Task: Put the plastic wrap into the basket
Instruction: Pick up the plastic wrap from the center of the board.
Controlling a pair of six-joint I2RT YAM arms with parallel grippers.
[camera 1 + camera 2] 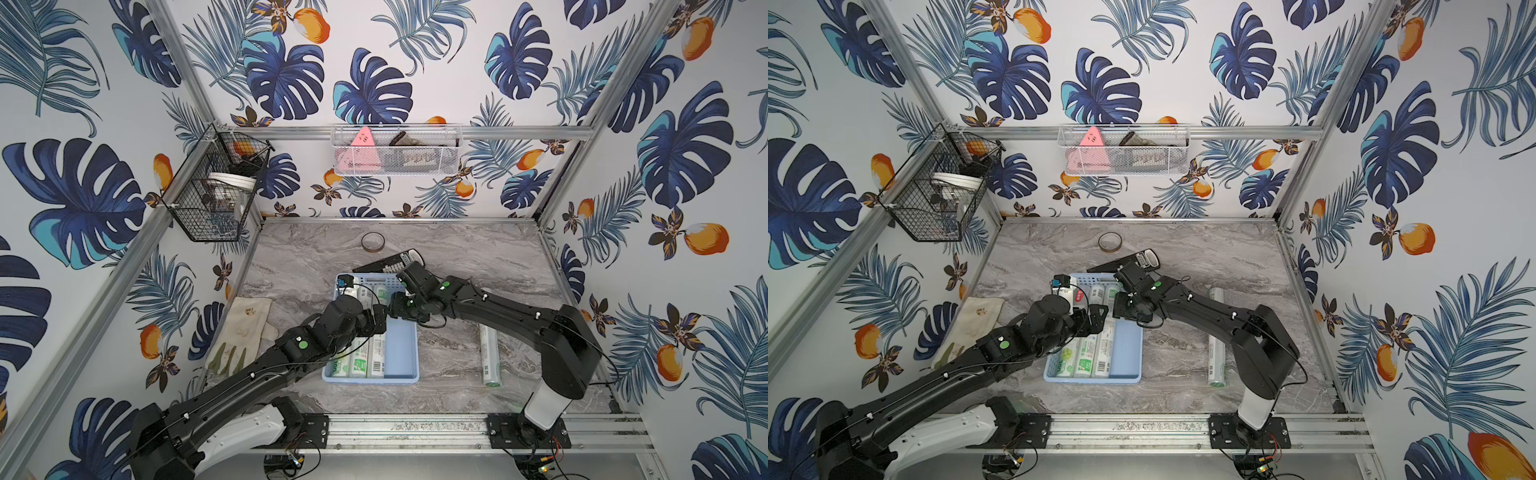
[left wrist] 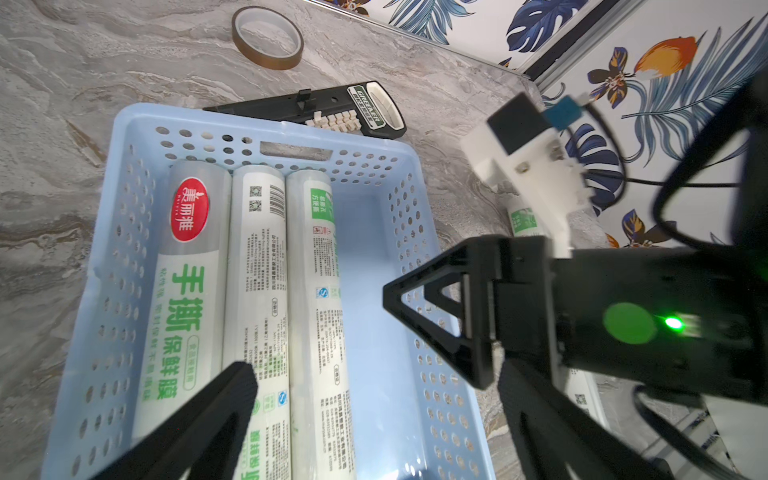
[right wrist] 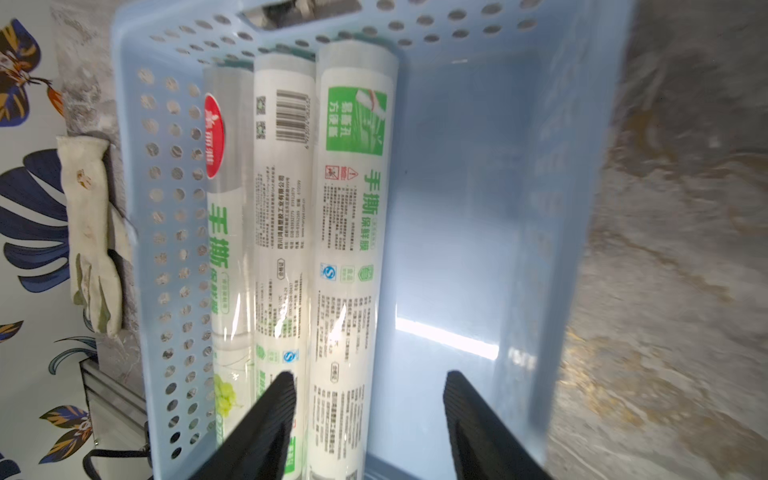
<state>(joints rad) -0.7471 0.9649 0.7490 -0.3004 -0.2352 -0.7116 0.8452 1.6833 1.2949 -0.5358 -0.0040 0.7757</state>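
Over the basket (image 1: 401, 353), left gripper (image 1: 1094, 318) and right gripper (image 3: 370, 378) hang spread and empty, three rolls (image 2: 257, 270) inside, so grip the last roll (image 1: 490, 357), out on the table (image 1: 449, 365), mid-length and lay it parallel.

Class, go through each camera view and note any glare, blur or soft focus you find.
Right wrist view: a white glare streak on the basket floor, the table beside it smeared with blur. Left wrist view: the plastic wrap labels print sharp, a green indicator light blooms. Both top views: evenly lit, no glare.
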